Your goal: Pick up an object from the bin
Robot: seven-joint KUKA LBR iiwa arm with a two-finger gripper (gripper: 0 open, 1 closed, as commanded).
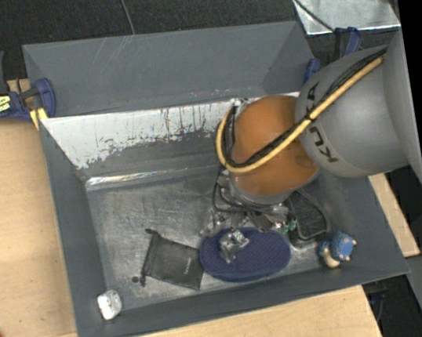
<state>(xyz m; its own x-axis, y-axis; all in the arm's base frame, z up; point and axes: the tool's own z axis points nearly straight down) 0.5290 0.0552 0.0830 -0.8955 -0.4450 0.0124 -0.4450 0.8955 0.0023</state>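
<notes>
- Cloth pad (261,260), navy and oval, lies by the near wall of the bin (217,307), right of middle.
- The gripper (233,240) sits on its top; how far open it is cannot be told.
- A straight lift should spare the black pouch (170,261) just beside.

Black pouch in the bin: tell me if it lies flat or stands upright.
Flat. The black pouch lies spread on the bin floor, broad face up, beside the blue oval pad under the claw.
</notes>
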